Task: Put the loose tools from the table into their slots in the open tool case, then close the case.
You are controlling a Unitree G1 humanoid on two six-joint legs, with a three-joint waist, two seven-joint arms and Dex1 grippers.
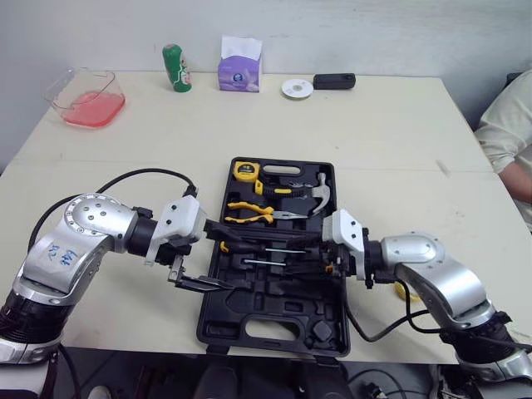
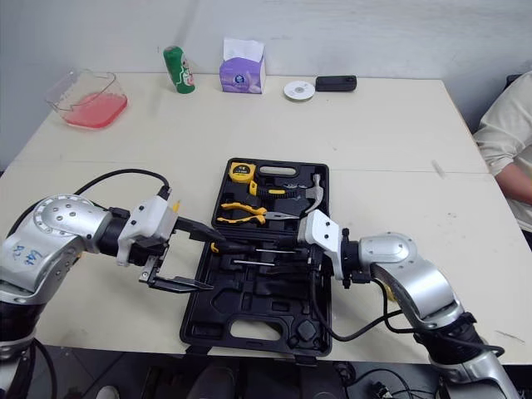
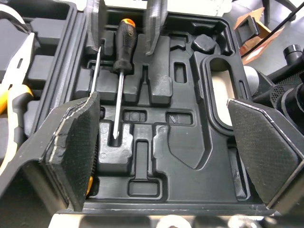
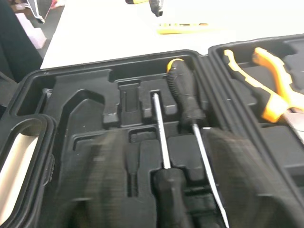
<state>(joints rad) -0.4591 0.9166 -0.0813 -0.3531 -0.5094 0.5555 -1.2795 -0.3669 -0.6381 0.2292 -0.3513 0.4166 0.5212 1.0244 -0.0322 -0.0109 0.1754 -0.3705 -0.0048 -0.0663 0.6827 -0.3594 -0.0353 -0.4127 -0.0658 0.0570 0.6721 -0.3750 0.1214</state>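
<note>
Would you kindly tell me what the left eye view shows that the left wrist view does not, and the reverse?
The left eye view adds the tape measure, hammer, tissue box and green bottle on the table. The left wrist view adds the textured pads of the open left pincer. Both share the tool case, two screwdrivers and yellow-handled pliers.

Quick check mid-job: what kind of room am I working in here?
Probably an office or lab room rather than a workshop: a plain pale table against a bare wall, a tissue box and green bottle at its far edge, and a person's sleeve alongside.
</note>
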